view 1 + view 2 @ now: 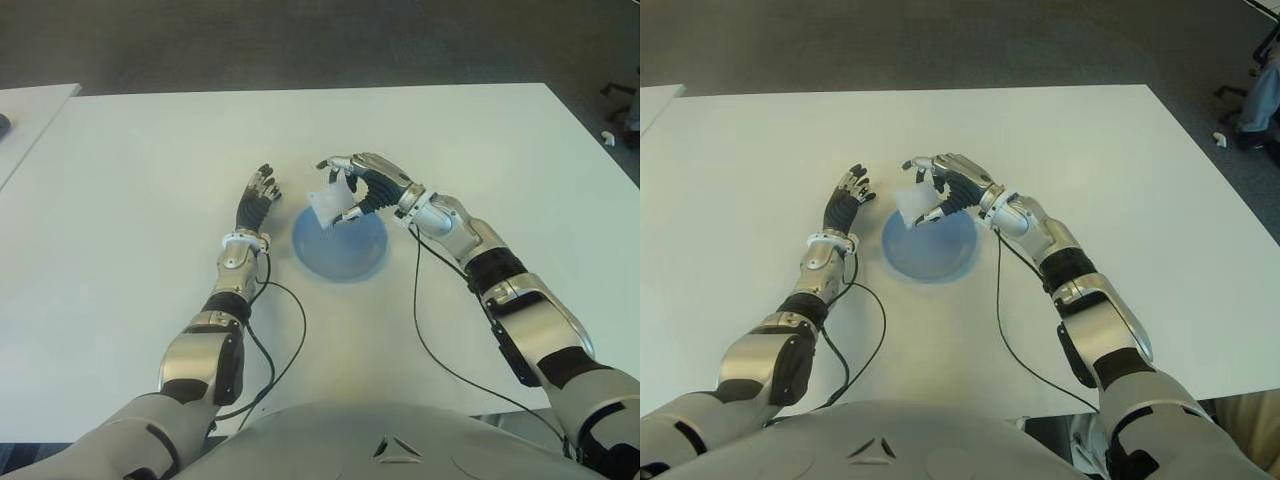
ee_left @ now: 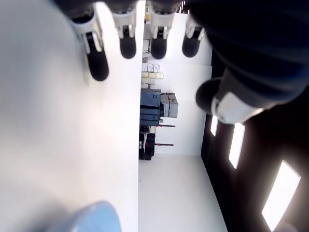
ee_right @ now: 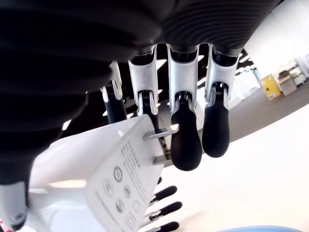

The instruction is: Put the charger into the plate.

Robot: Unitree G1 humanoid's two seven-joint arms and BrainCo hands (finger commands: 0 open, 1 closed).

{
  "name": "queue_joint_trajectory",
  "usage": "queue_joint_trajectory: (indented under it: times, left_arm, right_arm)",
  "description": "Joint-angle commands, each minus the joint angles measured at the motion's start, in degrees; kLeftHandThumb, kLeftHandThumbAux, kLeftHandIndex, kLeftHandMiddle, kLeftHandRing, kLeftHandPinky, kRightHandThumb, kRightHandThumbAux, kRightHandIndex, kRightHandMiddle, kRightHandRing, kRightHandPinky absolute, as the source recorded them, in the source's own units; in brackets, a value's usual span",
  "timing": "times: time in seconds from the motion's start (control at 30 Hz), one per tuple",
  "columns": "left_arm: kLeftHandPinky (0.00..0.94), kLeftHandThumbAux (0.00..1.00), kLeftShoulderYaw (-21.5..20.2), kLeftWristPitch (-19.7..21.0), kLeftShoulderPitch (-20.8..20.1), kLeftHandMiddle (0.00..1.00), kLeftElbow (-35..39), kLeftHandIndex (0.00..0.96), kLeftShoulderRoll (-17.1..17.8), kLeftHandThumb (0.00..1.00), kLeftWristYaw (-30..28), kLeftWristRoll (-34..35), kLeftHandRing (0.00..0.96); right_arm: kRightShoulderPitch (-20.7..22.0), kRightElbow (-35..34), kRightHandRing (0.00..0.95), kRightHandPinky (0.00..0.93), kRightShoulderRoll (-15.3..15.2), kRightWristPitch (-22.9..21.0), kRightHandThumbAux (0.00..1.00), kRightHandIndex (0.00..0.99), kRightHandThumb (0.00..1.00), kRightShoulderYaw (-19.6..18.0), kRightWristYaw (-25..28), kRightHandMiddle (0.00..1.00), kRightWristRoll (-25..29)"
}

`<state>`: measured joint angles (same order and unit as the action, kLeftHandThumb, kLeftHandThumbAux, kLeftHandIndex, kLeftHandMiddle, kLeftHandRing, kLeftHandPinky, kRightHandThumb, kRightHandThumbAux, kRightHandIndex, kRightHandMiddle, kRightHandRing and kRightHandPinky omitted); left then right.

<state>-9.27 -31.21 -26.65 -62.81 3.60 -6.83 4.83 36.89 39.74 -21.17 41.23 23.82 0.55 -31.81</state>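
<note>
A wide white desk (image 1: pixel 140 180) fills most of the head views, with dark grey carpeted floor (image 1: pixel 300 40) beyond its far edge and the corner of a second white table (image 1: pixel 30 105) at the far left. At the far right edge, part of an office chair (image 1: pixel 1255 95) stands on the floor.

A pale blue plate (image 1: pixel 345 255) sits on the desk, near the middle. The right robot hand (image 1: pixel 355 190) hovers over the plate's far-left rim, fingers curled around a white charger (image 1: pixel 330 205) — its metal prongs show between the fingertips in the right wrist view, label side facing the camera. The charger is held above the plate, not yet in it.

The left robot hand (image 1: pixel 258 195) shows just left of the plate, fingers relaxed and holding nothing. Black cables (image 1: pixel 280 340) trail across the near desk from both forearms.
</note>
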Motion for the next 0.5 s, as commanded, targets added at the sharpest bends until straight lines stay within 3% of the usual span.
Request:
queue_joint_trajectory:
  times: [0.03, 0.5]
  left_arm:
    - [0.0, 0.547, 0.4, 1.5, 0.4, 0.0, -1.5, 0.0, 0.2, 0.0, -0.5, -0.6, 0.0]
    - [0.0, 0.577, 0.9, 1.3, 0.1, 0.0, -1.9, 0.0, 0.7, 0.0, -1.1, -0.5, 0.0]
  right_arm:
    - [-1.2, -1.5, 0.012, 0.011, -1.7, -0.9, 0.155, 0.011, 0.43, 0.3, 1.2, 0.016, -1.7]
    - [-0.6, -1.6, 0.0, 0.0, -2.7, -0.7, 0.11, 0.0, 0.398, -0.2, 1.5, 0.0, -1.9]
